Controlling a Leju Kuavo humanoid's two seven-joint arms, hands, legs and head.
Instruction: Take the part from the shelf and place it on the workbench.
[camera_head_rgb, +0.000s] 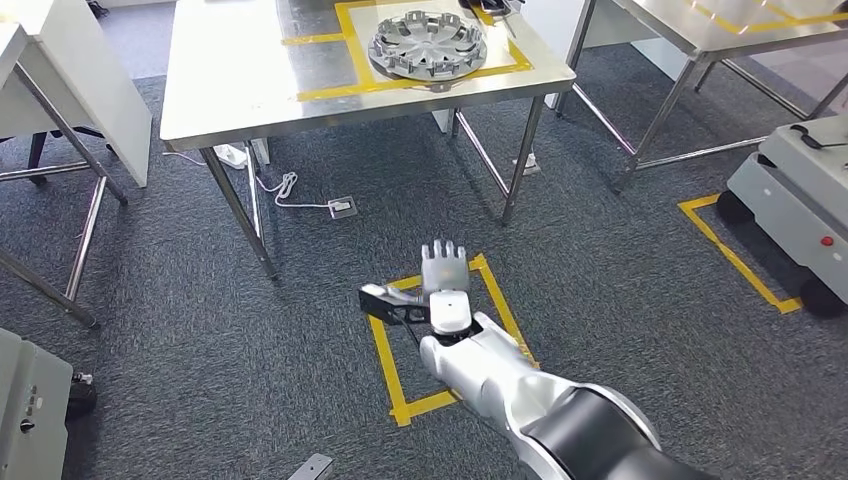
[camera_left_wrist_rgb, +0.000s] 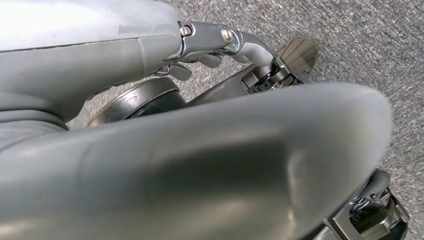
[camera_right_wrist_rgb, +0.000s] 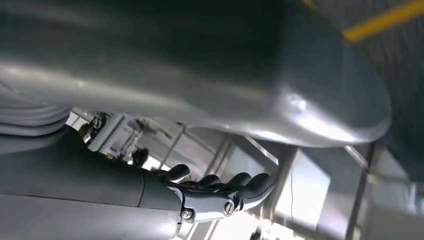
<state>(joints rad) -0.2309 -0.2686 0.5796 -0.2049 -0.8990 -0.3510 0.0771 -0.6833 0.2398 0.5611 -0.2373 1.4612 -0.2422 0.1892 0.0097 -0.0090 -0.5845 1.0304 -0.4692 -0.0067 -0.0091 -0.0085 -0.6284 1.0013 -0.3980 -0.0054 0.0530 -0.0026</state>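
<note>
We start at our right hand (camera_head_rgb: 445, 285), raised in front of us over the carpet: its fingers (camera_head_rgb: 444, 252) stand straight and side by side, pointing away toward the table, with narrow gaps between them and nothing in the palm. In the right wrist view the same dark fingertips (camera_right_wrist_rgb: 235, 181) lie in a row, slightly bent, closing on nothing, under the thick grey thumb (camera_right_wrist_rgb: 320, 90). The silver forearm runs back from the hand toward our lower right. Beneath the hand lies a rectangle of yellow tape (camera_head_rgb: 400, 385) on the grey carpet (camera_head_rgb: 200, 350).

Our left hand (camera_left_wrist_rgb: 200, 165) hangs over the same carpet in its wrist view; its thumb takes up most of that picture, and the fingers (camera_left_wrist_rgb: 295, 52) that we glimpse beyond it are too hidden for us to tell whether they are apart or together.

The part (camera_head_rgb: 428, 44) lies flat on the steel workbench (camera_head_rgb: 240, 90) ahead of us, well apart from both hands. It is a round silver-grey disc like a wheel cover, with spokes radiating from a plain hub and a ring of raised, notched blocks along its rim. It sits inside a square of yellow tape (camera_head_rgb: 350, 55) marked on the benchtop, near the bench's front right corner.

A white socket strip and cable (camera_head_rgb: 285, 190) lie under the bench. To our right stands a grey wheeled cart (camera_head_rgb: 795, 190) beside another yellow floor mark.
</note>
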